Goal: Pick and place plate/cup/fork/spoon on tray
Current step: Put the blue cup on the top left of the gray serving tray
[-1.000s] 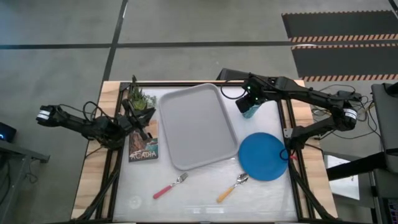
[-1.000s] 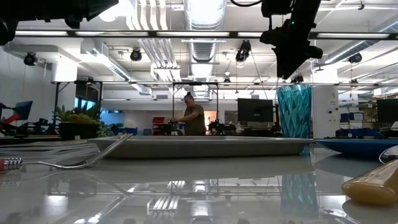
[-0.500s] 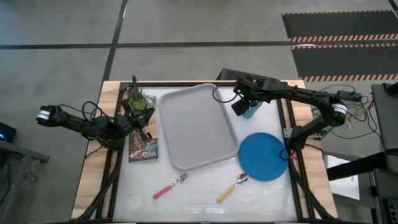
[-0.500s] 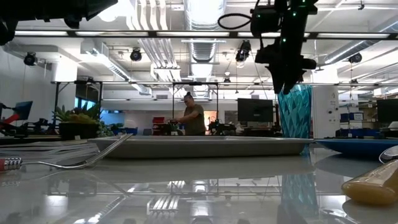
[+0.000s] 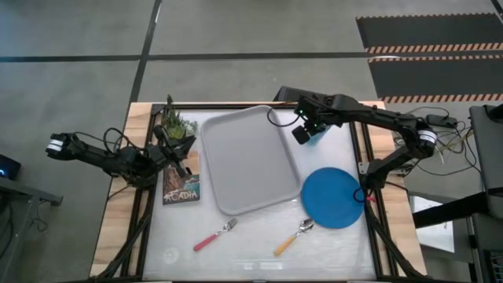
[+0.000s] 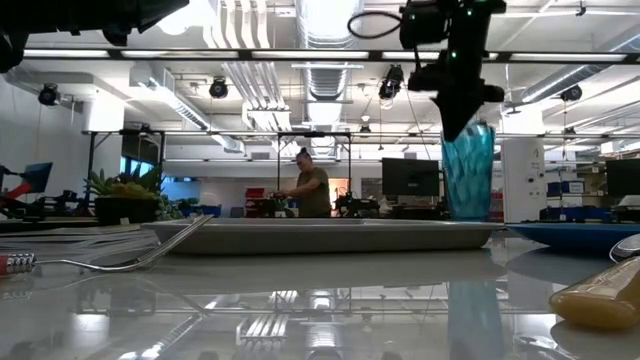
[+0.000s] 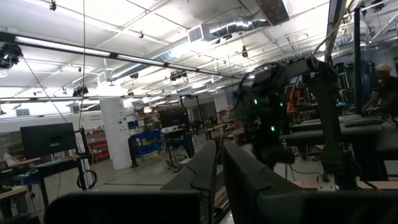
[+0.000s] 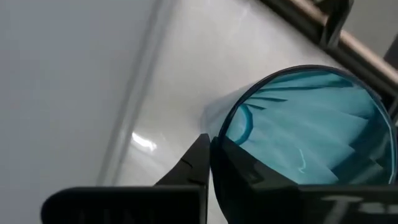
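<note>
The teal cup [image 5: 317, 138] hangs upright just above the far right of the table, just right of the grey tray [image 5: 250, 161]. My right gripper [image 5: 302, 132] is above it, shut on its rim. The blue plate [image 5: 334, 196] lies flat near the tray's right corner. The pink-handled fork [image 5: 214, 234] and the orange-handled spoon [image 5: 292, 238] lie flat nearer the front edge. My left gripper [image 5: 178, 162] waits shut at the table's left side, over the book. My right gripper [image 8: 210, 142] pinches the cup's wall at its rim [image 8: 219, 134], on the side toward the tray, with one finger [image 8: 249, 177] inside the cup and the other [image 8: 196, 163] outside. The fingers come from above, pointing down. The cup [image 6: 468, 175] hangs upright; the tray's rim hides its base.
A book with a picture cover [image 5: 182, 187] and a potted plant [image 5: 177, 126] sit left of the tray. A black frame rail [image 5: 363, 149] runs along the table's right side, close to the cup. A person [image 6: 312, 190] stands far off in the room.
My right gripper has come down onto the cup from above, shifted a little toward the tray, and taken hold of the rim. In the low view the cup's top now stands slightly higher and a bit nearer the tray than before.
</note>
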Tool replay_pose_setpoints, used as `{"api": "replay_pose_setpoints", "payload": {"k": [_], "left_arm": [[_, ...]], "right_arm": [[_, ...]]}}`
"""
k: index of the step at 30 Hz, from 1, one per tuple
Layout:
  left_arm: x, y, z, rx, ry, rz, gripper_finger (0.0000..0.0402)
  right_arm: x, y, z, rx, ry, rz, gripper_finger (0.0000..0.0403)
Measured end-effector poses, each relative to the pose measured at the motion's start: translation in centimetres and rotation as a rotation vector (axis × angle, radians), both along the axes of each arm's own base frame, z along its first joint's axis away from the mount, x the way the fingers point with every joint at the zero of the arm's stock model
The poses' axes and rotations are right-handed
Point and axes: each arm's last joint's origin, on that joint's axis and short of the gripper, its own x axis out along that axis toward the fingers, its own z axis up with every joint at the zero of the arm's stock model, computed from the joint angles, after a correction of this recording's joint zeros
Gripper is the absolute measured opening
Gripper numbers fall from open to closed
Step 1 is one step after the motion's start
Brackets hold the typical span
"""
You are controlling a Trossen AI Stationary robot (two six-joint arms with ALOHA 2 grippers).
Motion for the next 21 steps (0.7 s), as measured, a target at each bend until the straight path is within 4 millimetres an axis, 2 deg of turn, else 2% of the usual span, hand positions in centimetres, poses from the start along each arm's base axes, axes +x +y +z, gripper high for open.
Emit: {"api": "replay_pose_setpoints", "payload": {"k": [5, 9, 21], "left_arm": [[0.0, 0.0, 0.0, 0.000, 0.000, 0.000, 0.0011], [0.0, 0.0, 0.0, 0.000, 0.000, 0.000, 0.0011], [0.0, 0.0, 0.0, 0.014, 0.005, 0.007, 0.0011]], "right_arm": [[0.7, -0.3, 2.5, -0.049, -0.071, 0.035, 0.0009], [1.9, -0.9, 3.8, -0.084, -0.106, 0.077, 0.0009], [8.6, -4.0, 3.8, -0.132, -0.086, 0.244, 0.0009]]}}
